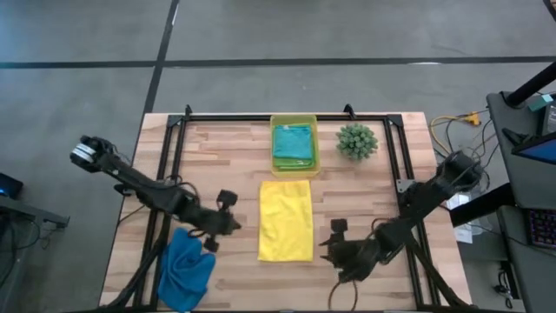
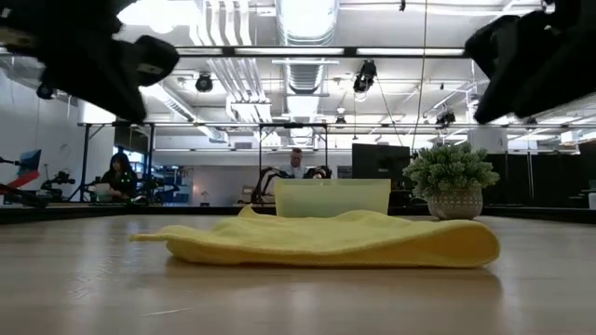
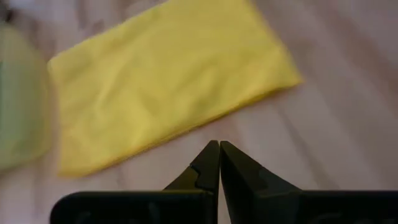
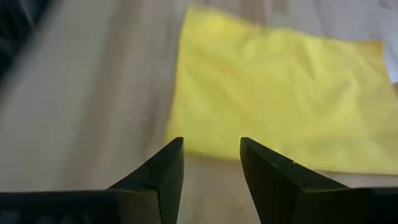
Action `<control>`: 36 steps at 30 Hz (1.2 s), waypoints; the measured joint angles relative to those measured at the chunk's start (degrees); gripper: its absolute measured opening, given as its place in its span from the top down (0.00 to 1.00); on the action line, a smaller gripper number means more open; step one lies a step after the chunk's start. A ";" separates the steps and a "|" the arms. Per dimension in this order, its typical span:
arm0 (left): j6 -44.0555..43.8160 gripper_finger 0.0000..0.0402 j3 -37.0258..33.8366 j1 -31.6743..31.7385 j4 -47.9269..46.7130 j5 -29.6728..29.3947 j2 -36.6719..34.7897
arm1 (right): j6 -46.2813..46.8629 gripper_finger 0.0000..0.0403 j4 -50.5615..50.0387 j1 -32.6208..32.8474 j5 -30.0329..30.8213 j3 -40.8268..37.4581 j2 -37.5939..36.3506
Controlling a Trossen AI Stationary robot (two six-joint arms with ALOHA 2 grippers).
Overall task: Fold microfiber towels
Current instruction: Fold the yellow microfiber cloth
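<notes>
Fingers of the right gripper point(image 4: 211, 155) stand apart with an empty gap between them, hovering over bare wood just off the near right edge of the yellow towel point(image 1: 286, 219), touching nothing. Across that towel, the left gripper point(image 3: 219, 152) has its two fingers pressed together tip to tip and holds nothing; it hangs over the table point(image 1: 234, 148) just beside the towel's left edge. In the high view the right gripper point(image 1: 334, 239) and the left gripper point(image 1: 228, 209) sit on opposite sides of the yellow towel, each close to it but apart from it. The yellow towel lies folded into a long rectangle in the middle of the table, its long sides running from the near edge toward the far edge; in the low view its layers point(image 2: 335, 240) lie doubled and slightly puffed at the right end. Near the left front corner, a royal blue towel point(image 1: 186, 268) lies crumpled, partly under the left arm. Farther back, touching or just beyond the yellow towel's far edge, stands a translucent yellow-green bin point(image 1: 294, 122) holding a teal towel point(image 1: 294, 143), with a strip of lime green towel point(image 1: 295, 163) showing at its near side. To the right of the bin sits a small spiky green plant point(image 1: 357, 141). Beyond the table, people sit at desks in the room point(image 2: 121, 177).
</notes>
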 joint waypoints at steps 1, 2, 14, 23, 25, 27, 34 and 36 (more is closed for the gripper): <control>0.02 1.00 -1.58 -0.99 2.86 0.58 -0.34 | -1.96 0.60 -1.87 0.00 -0.20 1.65 1.99; 0.03 1.00 -3.19 -1.82 4.72 0.88 -0.44 | -3.74 0.58 -2.62 0.00 -0.36 3.41 4.04; 7.33 0.78 -5.56 -2.78 24.53 9.03 9.52 | -11.33 0.41 -17.40 -0.59 -0.41 20.50 19.51; 12.71 0.54 3.00 -2.83 25.40 10.03 24.72 | -8.36 0.47 -18.37 -0.89 -0.34 25.96 21.00; 14.00 0.52 5.24 -2.87 26.26 10.24 27.91 | -7.75 0.48 -19.10 -1.21 0.37 25.81 20.61; 14.70 0.51 6.72 -2.56 25.54 12.51 29.91 | -6.88 0.49 -19.45 -1.29 0.61 25.85 20.27; 13.49 0.51 8.29 -1.74 25.76 14.46 32.26 | -6.41 0.50 -19.48 -1.73 0.62 25.72 20.00; 13.47 0.51 8.36 -1.76 26.02 13.32 32.24 | -6.18 0.50 -19.39 -1.77 0.62 25.79 20.00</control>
